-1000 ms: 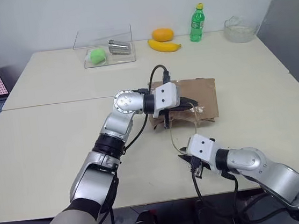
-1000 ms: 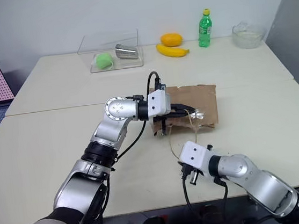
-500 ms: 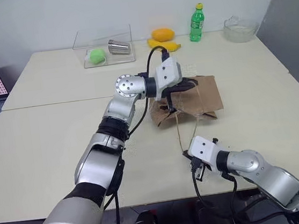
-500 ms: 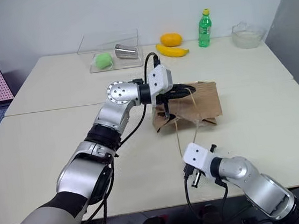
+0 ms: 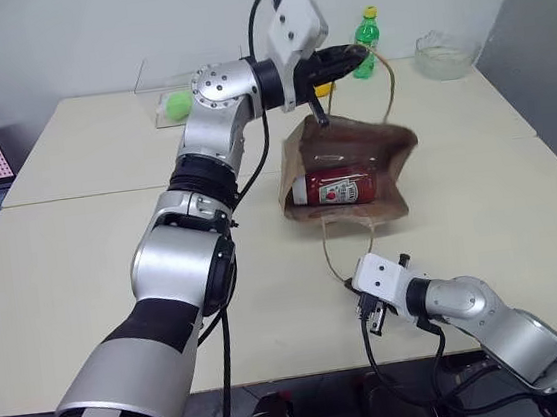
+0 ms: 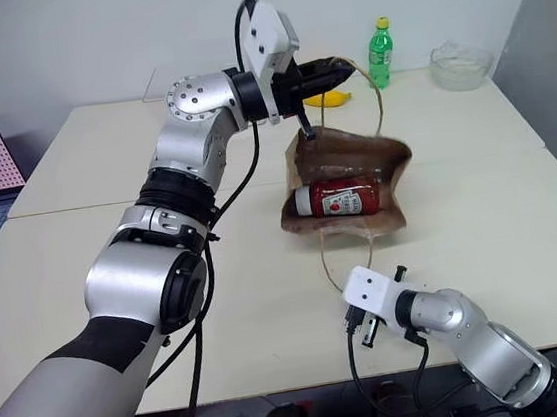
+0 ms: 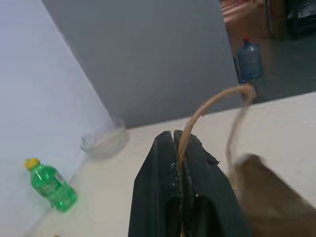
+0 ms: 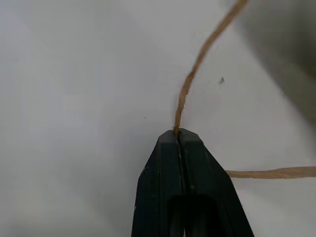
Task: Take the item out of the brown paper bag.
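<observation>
- The tabletop (image 5: 82, 251) carries the brown paper bag (image 5: 377, 147) at frame centre; its mouth gapes toward the camera, and a red ketchup bottle (image 5: 336, 187) lies on its side inside.
- The left tool (image 5: 357, 56), upper centre, is clamped on the upper handle cord (image 5: 388, 80); the right tool (image 5: 368, 311), lower centre, is clamped on the lower handle cord (image 5: 327, 248).
- To do this step well, I judge both cords should stay taut and apart, and the bag tip gently so the bottle slides out without the paper tearing.
- The bottle's label bears white writing too small to read; the green bottle (image 5: 368, 44) behind shows no legible brand.
</observation>
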Robot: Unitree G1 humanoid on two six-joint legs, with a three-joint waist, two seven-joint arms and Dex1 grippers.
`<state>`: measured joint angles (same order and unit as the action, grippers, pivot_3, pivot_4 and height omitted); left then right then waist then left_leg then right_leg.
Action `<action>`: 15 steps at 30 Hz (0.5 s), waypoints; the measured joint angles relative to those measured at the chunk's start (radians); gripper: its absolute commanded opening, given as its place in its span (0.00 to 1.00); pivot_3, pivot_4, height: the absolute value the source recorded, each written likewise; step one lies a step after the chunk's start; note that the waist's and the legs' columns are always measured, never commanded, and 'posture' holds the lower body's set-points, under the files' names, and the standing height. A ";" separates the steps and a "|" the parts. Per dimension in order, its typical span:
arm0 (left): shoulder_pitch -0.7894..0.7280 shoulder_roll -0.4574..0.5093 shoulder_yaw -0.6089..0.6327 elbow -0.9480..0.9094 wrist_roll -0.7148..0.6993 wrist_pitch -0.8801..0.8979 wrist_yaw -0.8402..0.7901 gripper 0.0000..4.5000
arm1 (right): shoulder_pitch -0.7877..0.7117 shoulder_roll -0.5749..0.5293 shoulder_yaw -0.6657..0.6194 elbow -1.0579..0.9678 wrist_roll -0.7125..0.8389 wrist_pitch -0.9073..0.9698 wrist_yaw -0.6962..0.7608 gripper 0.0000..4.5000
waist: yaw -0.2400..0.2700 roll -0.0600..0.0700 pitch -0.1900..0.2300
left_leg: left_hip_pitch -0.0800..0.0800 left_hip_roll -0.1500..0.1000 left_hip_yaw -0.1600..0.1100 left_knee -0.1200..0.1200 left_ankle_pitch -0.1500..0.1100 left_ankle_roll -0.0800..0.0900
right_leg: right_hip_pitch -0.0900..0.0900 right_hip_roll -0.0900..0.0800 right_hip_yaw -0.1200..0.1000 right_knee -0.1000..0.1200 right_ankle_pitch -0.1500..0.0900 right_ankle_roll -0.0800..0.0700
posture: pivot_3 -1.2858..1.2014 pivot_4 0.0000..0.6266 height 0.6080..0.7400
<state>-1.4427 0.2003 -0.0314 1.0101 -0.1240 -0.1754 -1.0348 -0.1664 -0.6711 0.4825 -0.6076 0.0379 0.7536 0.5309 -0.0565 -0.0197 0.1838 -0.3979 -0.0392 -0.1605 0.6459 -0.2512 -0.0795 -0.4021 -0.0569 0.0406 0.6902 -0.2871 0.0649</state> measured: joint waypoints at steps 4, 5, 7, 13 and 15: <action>0.010 0.004 0.000 0.007 -0.001 0.014 -0.056 0.00 | -0.003 0.013 -0.007 0.005 -0.025 -0.006 -0.003 0.01 | 0.000 0.000 0.000 | 0.000 0.000 0.000 0.000 0.000 0.000 | 0.000 0.000 0.000 0.000 0.000 0.000 | 0.52 0.24 1.00; 0.015 0.007 -0.001 0.004 -0.002 0.019 -0.073 0.00 | -0.003 0.018 -0.010 0.005 -0.027 -0.008 -0.007 0.01 | -0.001 0.000 0.000 | 0.000 0.000 0.000 0.000 0.000 0.000 | 0.000 0.000 0.000 0.000 0.000 0.000 | 0.52 0.24 1.00; 0.040 0.013 -0.001 -0.035 -0.013 0.041 -0.126 0.00 | 0.006 0.043 -0.027 0.005 -0.026 -0.004 -0.015 0.09 | -0.003 0.000 0.000 | 0.000 0.000 0.000 0.000 0.000 0.000 | -0.001 0.000 0.000 0.002 0.000 0.000 | 0.52 0.24 1.00; 0.136 0.033 -0.011 -0.194 -0.040 0.138 -0.241 0.00 | 0.044 0.064 -0.117 -0.073 -0.017 0.072 -0.042 0.49 | -0.003 0.000 0.000 | -0.001 0.000 0.000 0.000 0.001 -0.002 | -0.002 0.000 0.001 0.002 0.000 0.000 | 0.52 0.24 1.00; 0.159 0.032 -0.013 -0.239 -0.054 0.178 -0.246 0.00 | 0.045 0.048 -0.156 -0.162 -0.004 0.122 -0.031 0.66 | -0.001 0.000 0.000 | -0.001 0.000 -0.001 0.000 0.001 -0.001 | -0.002 0.000 0.000 0.002 0.000 0.000 | 0.52 0.24 1.00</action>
<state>-1.2836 0.2325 -0.0442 0.7707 -0.1782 0.0028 -1.2813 -0.1213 -0.6235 0.3266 -0.7695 0.0337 0.8759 0.5002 -0.0578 -0.0197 0.1840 -0.3992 -0.0393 -0.1610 0.6463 -0.2504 -0.0808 -0.4042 -0.0569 0.0410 0.6924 -0.2870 0.0647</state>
